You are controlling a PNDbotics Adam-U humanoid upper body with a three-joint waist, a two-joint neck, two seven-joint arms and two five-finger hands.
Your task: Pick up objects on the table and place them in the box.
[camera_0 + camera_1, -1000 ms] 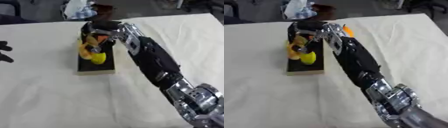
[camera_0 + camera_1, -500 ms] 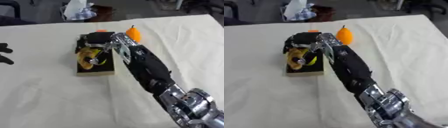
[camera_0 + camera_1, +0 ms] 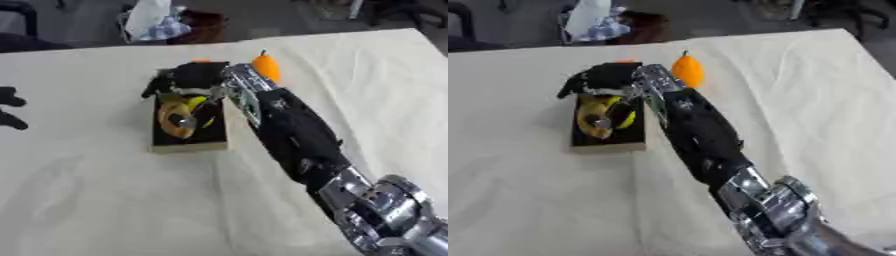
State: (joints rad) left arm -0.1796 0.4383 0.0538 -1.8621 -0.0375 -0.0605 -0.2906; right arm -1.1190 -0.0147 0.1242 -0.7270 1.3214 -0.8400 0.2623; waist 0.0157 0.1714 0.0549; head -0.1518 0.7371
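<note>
A shallow box (image 3: 188, 146) with tan walls and a black inside lies left of centre on the cream table. In it lie a curved yellow thing (image 3: 171, 120) and a round tan thing. My right hand (image 3: 191, 76) hovers over the box's far end, fingers relaxed and drooping to the left, nothing visible in them. A sliver of orange shows just behind the hand. An orange fruit with a stem (image 3: 266, 68) stands on the table right of the hand, behind my forearm. My left hand (image 3: 7, 96) rests open at the left edge.
Beyond the table's far edge are a white bag (image 3: 150, 20), a brown object (image 3: 203, 22) and a dark chair (image 3: 17, 10). My right forearm (image 3: 293, 130) crosses the table diagonally from the lower right, along the box's right side.
My right hand has come down a little and moved slightly nearer, leaving the tan and yellow things inside. The arm has swung off the orange fruit, which now shows.
</note>
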